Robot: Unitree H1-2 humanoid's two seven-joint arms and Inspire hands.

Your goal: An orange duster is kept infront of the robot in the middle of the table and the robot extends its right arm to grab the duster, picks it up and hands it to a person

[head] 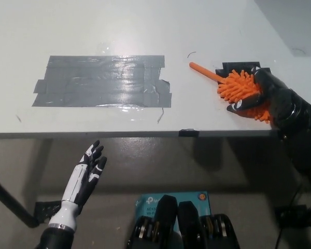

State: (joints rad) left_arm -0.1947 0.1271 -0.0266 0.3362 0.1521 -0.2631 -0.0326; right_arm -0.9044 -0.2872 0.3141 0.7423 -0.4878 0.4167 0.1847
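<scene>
Right hand [262, 96] at 3 o'clock, fingers open around orange duster [237, 86], not yet lifted off tabletop [145, 31]. Grasp, lift, handover remain. Left hand [88, 168] idle at 7 o'clock, fingers spread.

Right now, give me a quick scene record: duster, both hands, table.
duster: orange duster on the white table, handle pointing up-left, head over a black tape patch
right hand: black right hand open around the duster head, duster not lifted
left hand: white left hand below the table edge, open, idle
table: grey tape patch at centre-left
</scene>
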